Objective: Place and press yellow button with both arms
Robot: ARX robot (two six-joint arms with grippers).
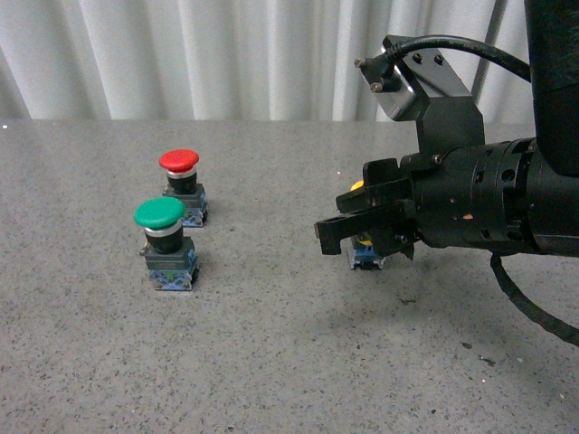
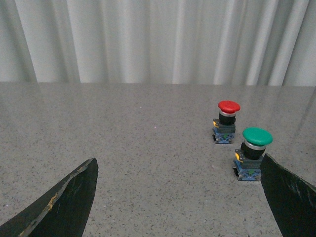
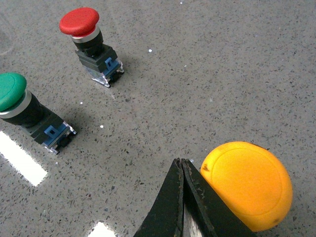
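Observation:
The yellow button (image 1: pixel 364 253) stands on the grey table, mostly hidden behind my right gripper (image 1: pixel 327 233); only a bit of yellow cap and its bluish base show. In the right wrist view its yellow cap (image 3: pixel 247 183) lies just beside my shut fingers (image 3: pixel 181 197), which hold nothing. My right gripper (image 3: pixel 180 164) hovers right at the cap, slightly in front of it. My left gripper (image 2: pixel 180 197) is open and empty; its two black fingertips (image 2: pixel 69 197) frame bare table, and the yellow button is out of that view.
A green-capped button (image 1: pixel 166 242) and a red-capped button (image 1: pixel 183 185) stand to the left on the table; both also show in the left wrist view, green (image 2: pixel 253 152) and red (image 2: pixel 226 121). A white curtain hangs behind the table.

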